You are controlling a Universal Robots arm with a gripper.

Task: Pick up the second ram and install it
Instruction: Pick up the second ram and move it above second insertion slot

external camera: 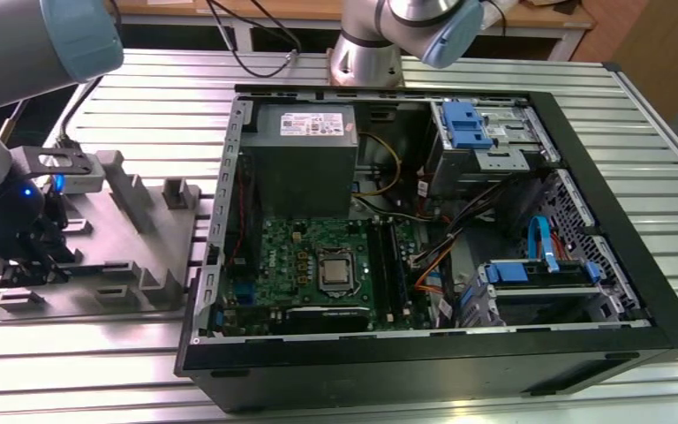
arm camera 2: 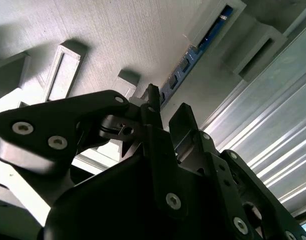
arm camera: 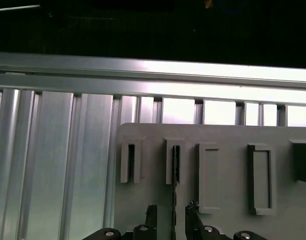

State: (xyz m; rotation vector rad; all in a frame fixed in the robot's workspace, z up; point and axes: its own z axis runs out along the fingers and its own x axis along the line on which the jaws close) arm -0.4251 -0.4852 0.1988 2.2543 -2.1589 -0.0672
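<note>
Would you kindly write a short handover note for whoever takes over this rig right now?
State of the claw: open, one finger on either side of the second ram, not closed on it.
The second ram stands on edge in a slot of the gray fixture tray, at the exterior view's left of the open computer case.
Done: claw positioned at the ram.
Left: gripping, lifting, and installing on the motherboard.

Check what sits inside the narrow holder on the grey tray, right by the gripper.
A memory stick stands on edge in that holder on the tray, reaching between the fingers of the open gripper. Its lower edge is hidden inside the holder.
</note>
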